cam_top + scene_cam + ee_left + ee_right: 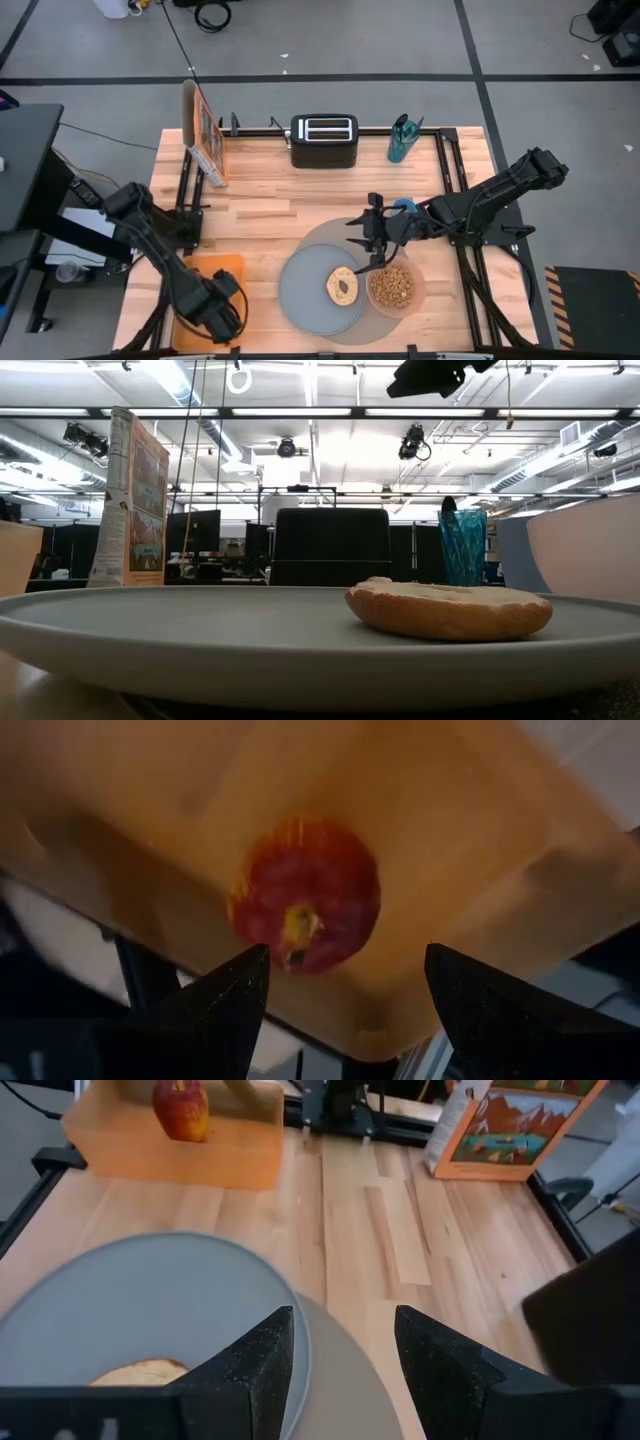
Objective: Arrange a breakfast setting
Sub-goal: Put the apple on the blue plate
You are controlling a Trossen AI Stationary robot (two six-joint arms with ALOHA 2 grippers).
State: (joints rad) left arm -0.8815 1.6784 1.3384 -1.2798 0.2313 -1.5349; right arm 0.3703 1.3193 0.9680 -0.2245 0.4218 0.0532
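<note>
the left claw (345, 995) hangs spread over the apple (305, 895), which sits on the tray (480, 830) at the surface's near left. it should drop straight, centre the fruit, then pinch gently. the right claw (340, 1350), spread and empty, waits above the plate (130, 1300) holding the bagel (343, 287).

both grippers (215, 312) (372, 243) open, empty

bagel (343, 287) flat on plate (300, 290) | cereal (392, 288) in bowl (417, 293) | apple (305, 896) on tray
</note>
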